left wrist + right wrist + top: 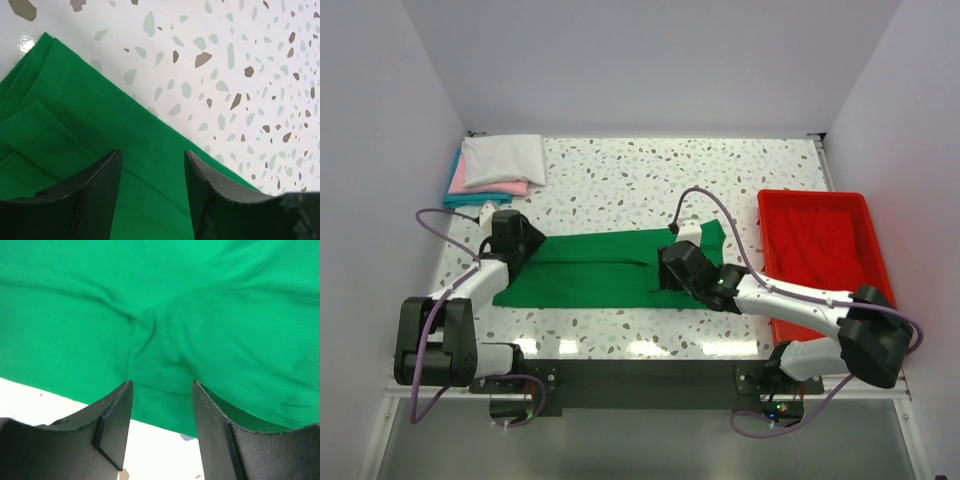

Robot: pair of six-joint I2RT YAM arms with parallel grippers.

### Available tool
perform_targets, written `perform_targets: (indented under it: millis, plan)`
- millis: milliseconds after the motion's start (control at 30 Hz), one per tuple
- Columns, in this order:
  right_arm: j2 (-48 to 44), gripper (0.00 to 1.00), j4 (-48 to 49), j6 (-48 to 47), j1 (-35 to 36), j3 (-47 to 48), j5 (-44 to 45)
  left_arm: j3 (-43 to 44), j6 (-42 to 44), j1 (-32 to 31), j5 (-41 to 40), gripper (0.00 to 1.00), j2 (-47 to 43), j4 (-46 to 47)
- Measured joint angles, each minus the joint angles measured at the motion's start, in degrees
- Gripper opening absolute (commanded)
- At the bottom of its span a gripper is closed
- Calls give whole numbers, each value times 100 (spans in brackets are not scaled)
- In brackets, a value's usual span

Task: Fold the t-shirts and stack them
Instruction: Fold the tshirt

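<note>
Left claw (152,172) and right claw (162,407), both half parted, over green t-shirt (595,272) on speckled counter (640,180); white walls (650,60) around.

The green shirt (600,270) is soft, matt cloth, lightly creased, with stitched hems. The folded shirts (500,160) look like the same matt cloth. The table (620,180) is smooth, glossy and stone-speckled. The tray (810,196) is shiny red plastic. The fingers (95,200) are matt black plastic.
</note>
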Motion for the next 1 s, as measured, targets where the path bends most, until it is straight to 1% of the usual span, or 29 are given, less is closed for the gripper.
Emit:
perform_targets:
  millis: [100, 200, 233, 300, 400, 433, 500, 533, 567, 633, 700, 800, 900, 1000]
  plan:
    - [-319, 54, -295, 0, -74, 111, 315, 2, 122, -66, 133, 56, -50, 26]
    - [-247, 55, -568, 42, -363, 323, 391, 37, 177, -223, 120, 51, -85, 9]
    - [-203, 55, -601, 76, -470, 339, 382, 81, 214, -295, 101, 45, -76, -24]
    - [-85, 56, -691, 166, -680, 337, 337, 234, 262, -450, 9, 43, -7, -109]
    - [125, 57, -765, 323, -946, 258, 271, 472, 256, -763, -254, 34, 190, -243]
    - [210, 57, -761, 367, -1058, 210, 195, 483, 229, -901, -369, 28, 223, -286]
    - [455, 57, -745, 426, -1305, 164, 9, 439, 146, -1180, -625, 23, 249, -450]
    - [632, 57, -723, 444, -1445, 160, -72, 369, 96, -1296, -715, 17, 251, -472]
    - [817, 57, -691, 450, -1593, 162, -153, 273, 55, -1381, -787, 15, 251, -490]
    - [1211, 57, -621, 442, -1878, 168, -308, 44, -33, -1480, -909, 13, 260, -518]
    - [1410, 57, -485, 428, -2092, 387, -481, -195, -118, -1547, -1016, 11, 273, -494]
    - [1790, 57, -387, 356, -2404, 769, -669, -310, -208, -1655, -1154, 10, 232, -321]
    - [2345, 57, -382, 195, -2702, 1421, -885, -396, -313, -1832, -1300, 10, 214, -201]
    - [2994, 58, -490, -31, -2924, 2282, -1043, -407, -533, -2236, -1434, 11, 216, -188]
